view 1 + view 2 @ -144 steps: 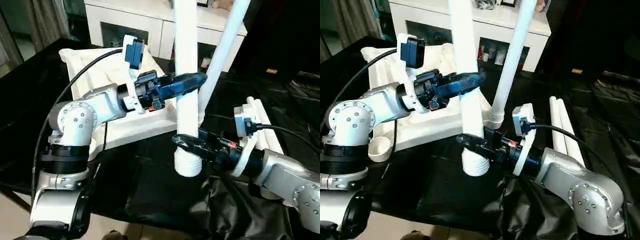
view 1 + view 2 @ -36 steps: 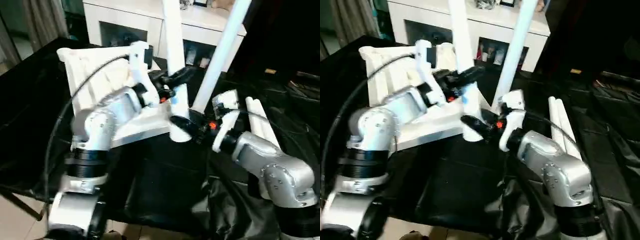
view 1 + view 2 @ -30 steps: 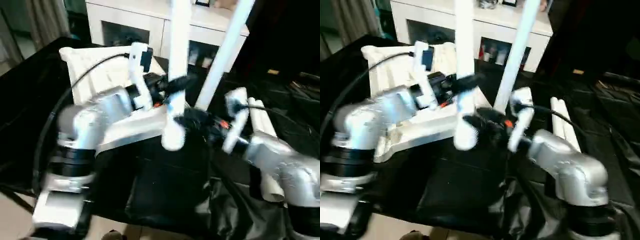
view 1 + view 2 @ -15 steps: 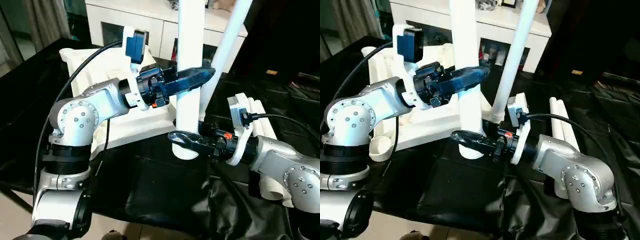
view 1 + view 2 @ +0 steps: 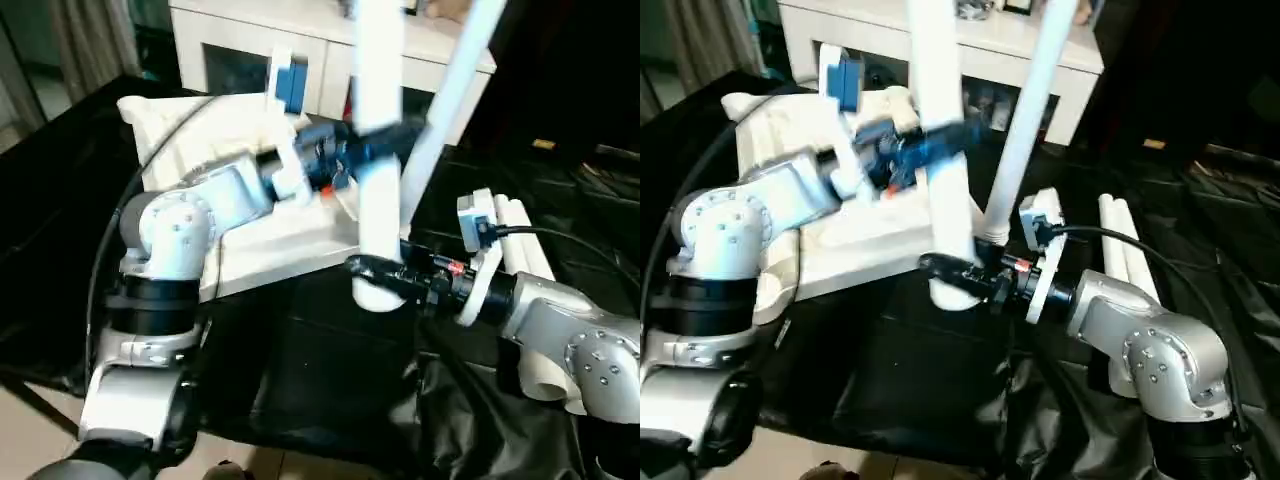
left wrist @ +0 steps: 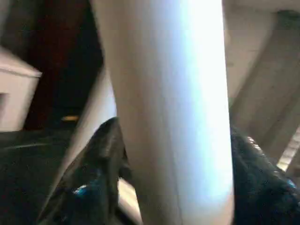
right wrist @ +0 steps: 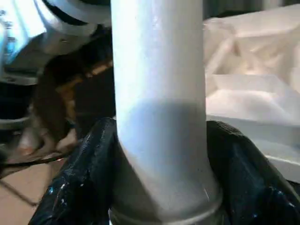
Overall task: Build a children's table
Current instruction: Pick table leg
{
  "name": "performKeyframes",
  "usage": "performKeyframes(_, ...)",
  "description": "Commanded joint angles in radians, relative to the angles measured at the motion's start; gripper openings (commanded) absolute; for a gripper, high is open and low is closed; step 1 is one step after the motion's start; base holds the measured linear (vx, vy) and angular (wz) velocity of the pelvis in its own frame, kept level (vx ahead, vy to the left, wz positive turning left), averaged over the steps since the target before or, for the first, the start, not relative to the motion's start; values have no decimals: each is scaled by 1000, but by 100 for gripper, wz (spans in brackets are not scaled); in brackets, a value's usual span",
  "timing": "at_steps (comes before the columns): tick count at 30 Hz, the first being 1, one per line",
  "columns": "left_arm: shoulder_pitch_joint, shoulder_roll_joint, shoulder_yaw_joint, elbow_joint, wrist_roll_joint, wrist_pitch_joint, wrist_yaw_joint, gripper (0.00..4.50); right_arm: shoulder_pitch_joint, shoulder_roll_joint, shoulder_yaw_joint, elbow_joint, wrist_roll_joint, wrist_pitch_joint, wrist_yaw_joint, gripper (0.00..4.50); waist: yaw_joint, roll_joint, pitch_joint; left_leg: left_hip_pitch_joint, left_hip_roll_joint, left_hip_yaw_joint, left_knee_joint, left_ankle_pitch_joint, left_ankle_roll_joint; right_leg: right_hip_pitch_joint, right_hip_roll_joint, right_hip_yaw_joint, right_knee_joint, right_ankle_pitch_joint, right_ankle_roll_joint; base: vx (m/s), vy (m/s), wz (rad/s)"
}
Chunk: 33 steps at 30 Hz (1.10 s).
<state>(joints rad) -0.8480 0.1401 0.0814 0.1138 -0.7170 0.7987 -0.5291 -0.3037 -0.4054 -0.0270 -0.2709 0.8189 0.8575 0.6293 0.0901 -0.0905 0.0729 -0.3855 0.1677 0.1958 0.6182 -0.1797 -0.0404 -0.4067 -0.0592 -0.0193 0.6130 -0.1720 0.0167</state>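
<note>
Black surface (image 5: 330,370) carries the tabletop (image 5: 190,140) at 10 o'clock, one leg (image 5: 455,90) already standing in its corner; spare legs (image 5: 1120,240) at 3. Loose leg (image 5: 378,150) upright at centre. Right claw (image 5: 385,275) clamped near its base. Left claw (image 5: 385,150) has shifted along the leg since half a sec ago, fingers around it, grip uncertain. Prob regripping before socketing.

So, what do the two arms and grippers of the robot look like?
Both arms have rounded silver shells with small screws at the joints. Each ends in a black wrist section with red details and two glossy black fingers: left gripper, right gripper. A white bracket on each wrist carries a small camera box, the left one blue-fronted, and a black cable runs back from each.
</note>
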Motion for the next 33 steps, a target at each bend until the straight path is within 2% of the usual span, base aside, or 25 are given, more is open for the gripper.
performKeyframes(1,-30,-5,16,26,23,-25,39,286,-1,0,9,-25,-5,-29,5,253,5,6,-76,23,55,-32,-79,-188,-51,41,-77,32,-70,-254,-159,0,0,0)
performKeyframes(6,-53,-9,67,55,-35,4,37,261,-4,10,22,-16,-33,-47,-13,253,6,9,-74,24,55,-32,-80,-195,-51,39,-78,31,-69,-255,-172,0,0,0)
performKeyframes(7,-53,-8,68,50,-37,7,37,241,-5,12,24,-15,-43,-54,-18,252,6,8,-74,24,55,-31,-80,-200,-50,39,-78,31,-70,-259,-173,0,0,0)
performKeyframes(10,-51,-23,77,35,-51,10,34,237,-8,19,28,-11,-68,-68,-26,252,6,9,-74,27,56,-31,-80,-211,-55,37,-78,31,-71,-267,-174,0,0,0)
performKeyframes(12,-51,-23,77,33,-62,17,21,208,-6,20,31,-13,-74,-71,-25,252,8,8,-74,26,57,-32,-81,-216,-55,38,-79,31,-71,-275,-168,0,0,0)
performKeyframes(16,-57,-21,78,37,-75,27,-4,191,-3,15,42,-16,-87,-82,-22,252,8,8,-73,25,56,-32,-82,-214,-56,37,-78,31,-71,-277,-165,0,0,0)
performKeyframes(17,-60,-16,74,37,-79,31,-24,188,-3,15,43,-16,-88,-84,-19,252,8,5,-74,25,56,-31,-81,-212,-53,37,-78,31,-71,-278,-162,0,0,0)
performKeyframes(19,-64,-8,66,37,-78,31,-47,185,-3,18,35,-16,-70,-75,-11,252,7,6,-73,25,56,-31,-81,-209,-50,37,-79,32,-72,-282,-159,0,0,0)
performKeyframes(20,-66,-5,63,38,-78,30,-52,184,-4,20,30,-15,-57,-68,-6,287,6,3,-73,24,56,-31,-81,-207,-50,38,-78,31,-72,-281,-159,0,0,0)
performKeyframes(22,-73,7,50,42,-77,29,-87,183,-9,18,15,-17,-25,-48,8,321,7,4,-73,27,55,-30,-80,-204,-45,36,-79,32,-72,-279,-160,0,0,0)
performKeyframes(24,-88,24,33,53,-76,31,-132,182,-17,7,-3,-27,12,-24,41,328,9,5,-74,27,56,-31,-80,-202,-39,37,-77,31,-70,-275,-160,0,0,0)
performKeyframes(27,-128,34,19,87,-68,27,-160,181,-36,-35,0,-32,16,-9,90,349,12,6,-73,27,56,-30,-81,-202,-42,37,-78,32,-71,-277,-159,0,0,0)
performKeyframes(33,-151,42,4,88,-78,46,-212,180,-56,-53,5,-17,20,10,105,349,16,6,-74,26,56,-29,-79,-192,-45,39,-80,31,-69,-273,-175,0,0,0)
